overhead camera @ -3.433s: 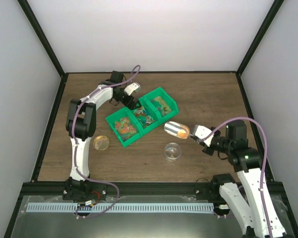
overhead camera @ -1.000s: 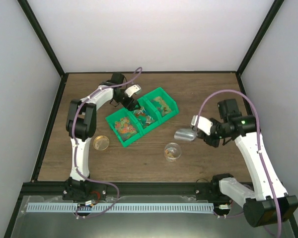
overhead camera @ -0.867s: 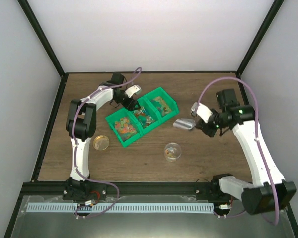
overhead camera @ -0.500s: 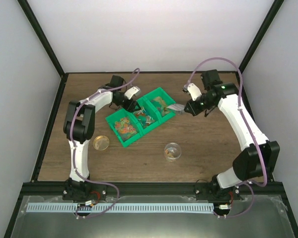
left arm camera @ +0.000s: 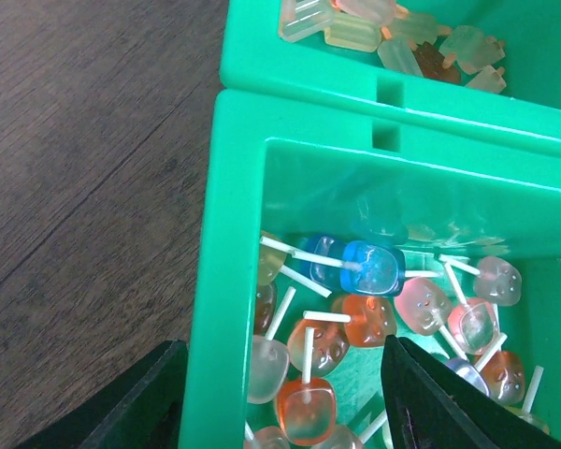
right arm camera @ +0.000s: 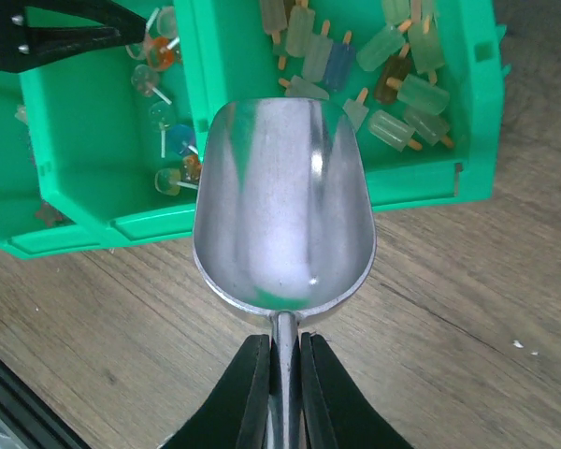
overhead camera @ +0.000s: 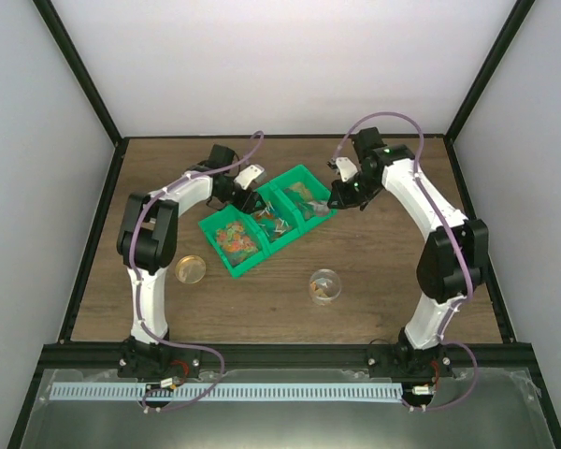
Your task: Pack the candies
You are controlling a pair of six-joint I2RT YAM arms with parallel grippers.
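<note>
R pincer (right arm camera: 282, 360) pinches the scoop (right arm camera: 282, 238) by its handle; bowl empty, pointing over the green bin (overhead camera: 226, 267), far-right compartment. Loose candies (overhead camera: 232, 236) lie in the opposite end compartment, two over, twd L arm. L pincer (left arm camera: 280, 374) is spread, straddling the mid-compartment wall: nearer, but w/o scoop.

White arms (overhead camera: 154, 245) with black joints carry purple cables (overhead camera: 383, 116) behind the left pincer (overhead camera: 252, 199) and the right pincer (overhead camera: 339, 196). Their fingers (right arm camera: 251, 393) are black and tapered.
</note>
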